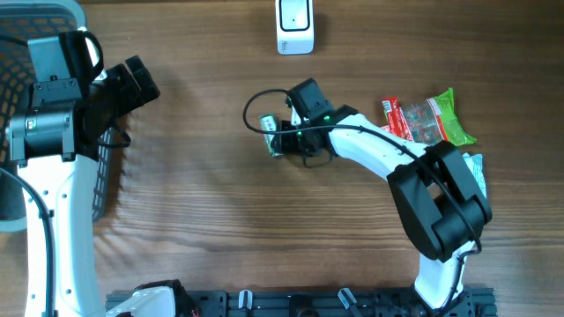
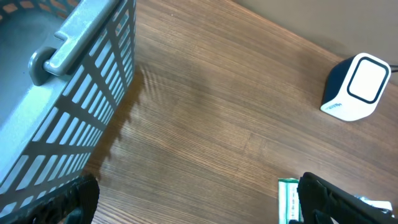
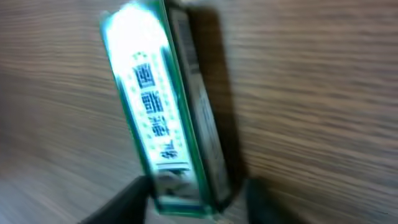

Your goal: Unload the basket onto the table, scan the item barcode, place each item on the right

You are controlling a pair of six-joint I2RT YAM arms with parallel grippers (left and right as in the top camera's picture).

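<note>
Green-edged box (image 3: pixel 200 127) is straddled by R gripper (image 3: pixel 196 198), jaws parted (label (image 3: pixel 151 106) chars blurred, not legible). L gripper (image 2: pixel 196 193) is held spread wide.

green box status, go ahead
Left gripper open, empty, beside basket. Right gripper jaws straddle green box, grip unclear. Nothing between box and scanner.
</note>
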